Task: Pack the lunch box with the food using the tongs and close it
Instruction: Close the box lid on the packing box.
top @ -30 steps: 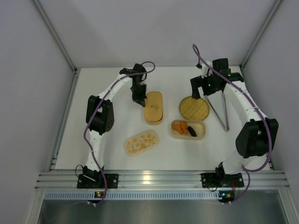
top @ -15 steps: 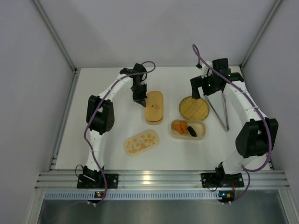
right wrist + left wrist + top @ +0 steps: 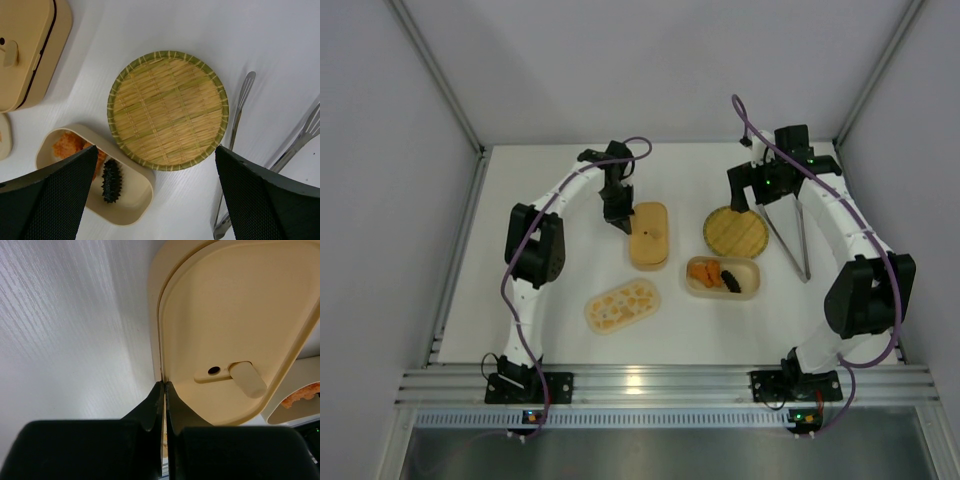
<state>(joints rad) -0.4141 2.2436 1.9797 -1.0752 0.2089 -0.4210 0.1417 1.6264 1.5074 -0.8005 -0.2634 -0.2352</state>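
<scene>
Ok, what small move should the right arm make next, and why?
Probably shift the open right gripper from above the woven plate to the right, away from the open container: the plate is bare, the tongs lie loose beside it, and the food is already inside, uncovered.

top: high overhead | left wrist: close on lidded box (image 3: pixel 235 315) | right wrist: downward, higher | all share it

No legible text or labels anywhere
</scene>
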